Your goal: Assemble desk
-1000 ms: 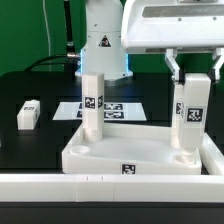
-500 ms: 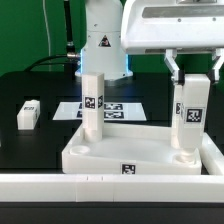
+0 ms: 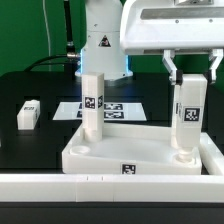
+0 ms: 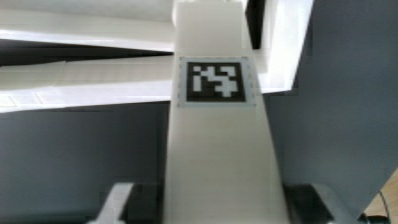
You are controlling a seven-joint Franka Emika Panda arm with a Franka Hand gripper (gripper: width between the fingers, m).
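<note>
Exterior view. Shows the desk top (image 3: 140, 150) flat on the black tabletop (image 3: 30, 145) at lower centre, front edge just beside the white border wall (image 3: 60, 186) along the bottom. Shows the gripper (image 3: 191, 74) at upper right, clenched on the top end of the gripped leg (image 3: 190, 115), upright in the right corner socket. Leaves a standing leg (image 3: 93, 100) upright at centre and a loose leg (image 3: 28, 113) lying at left centre, well apart.

Could jam or seat crooked if turned off-vertical. Could slip from a hold so near the tip. Could drag the unpinned desk top round on what looks a smooth tabletop.

Behind, at centre, the marker board (image 3: 120, 108); above it the robot base (image 3: 100, 40); at upper left a green backdrop (image 3: 25, 30).

Wrist view. Fills with the gripped leg (image 4: 217, 130), tag toward the camera, fingers (image 4: 121, 205) close against both sides. Hides the socket; gives no way to judge seating.
</note>
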